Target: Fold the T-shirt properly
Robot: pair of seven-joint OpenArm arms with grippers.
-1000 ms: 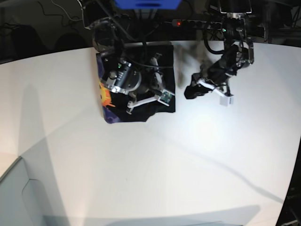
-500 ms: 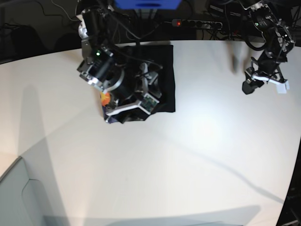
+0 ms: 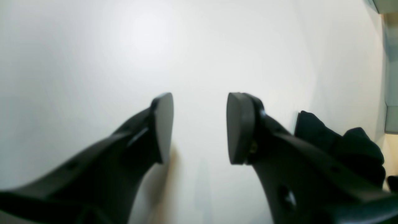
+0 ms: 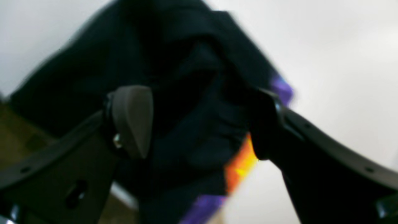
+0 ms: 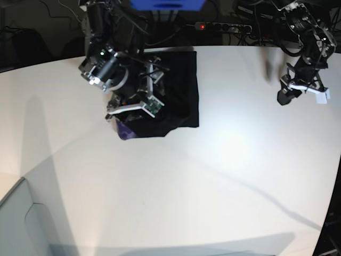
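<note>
T-shirt (image 5: 173,90): black, folded into a rough rectangle, lying at the far edge of the white table (image 5: 213,176); right gripper (image 5: 133,109) directly above its near left corner, jaws spread wide, nothing pinched; left gripper (image 5: 285,96) well apart toward the other side, over bare table, jaws parted and empty; right wrist view shows orange and purple print at the cloth's edge (image 4: 239,168) between the spread fingers.

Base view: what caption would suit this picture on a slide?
Right pincer hovers open over a folded black T-shirt on a white table; left pincer hangs apart, open and empty.
</note>
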